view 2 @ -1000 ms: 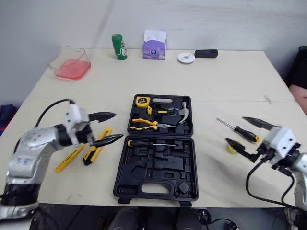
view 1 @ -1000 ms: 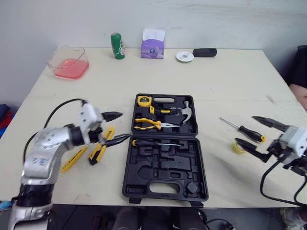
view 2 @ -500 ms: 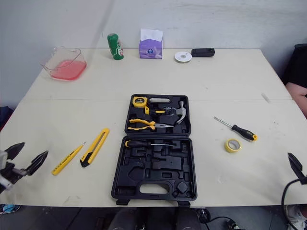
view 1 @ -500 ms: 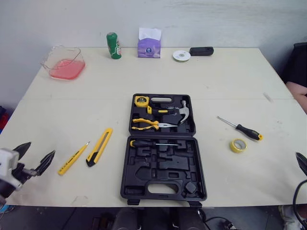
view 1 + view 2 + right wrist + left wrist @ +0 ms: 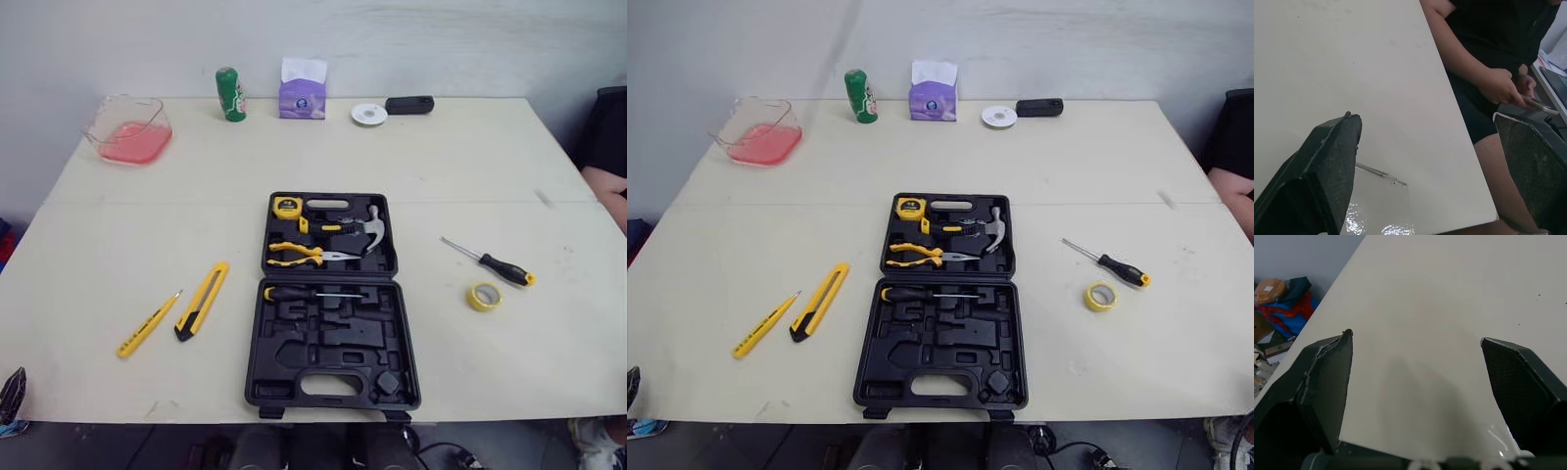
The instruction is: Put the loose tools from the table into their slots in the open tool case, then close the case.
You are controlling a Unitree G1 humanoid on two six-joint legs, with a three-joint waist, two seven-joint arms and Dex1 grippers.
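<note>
Left claw [image 5: 1415, 337], right claw [image 5: 1424, 116]: spread, empty.

Table [image 5: 441, 166]: we see a pale board top, smooth and matt.
Tool case [image 5: 333, 352]: we read it as black moulded plastic with a matt finish.
Hammer [image 5: 376, 228]: we note a bright, shiny metal head.
Pliers [image 5: 302, 256]: metal nose; we see smooth yellow grips.
Loose screwdriver [image 5: 490, 263]: thin metal shaft; we take the black-and-yellow handle for plastic.
Utility knife [image 5: 202, 300]: we take the yellow casing for plastic.
Tray [image 5: 110, 110]: we see clear, glossy walls.
Left gripper pads [image 5: 1518, 382]: we see matt black with a fine grid texture.
Right gripper pads [image 5: 1528, 156]: we see the same matt black grid texture.
</note>
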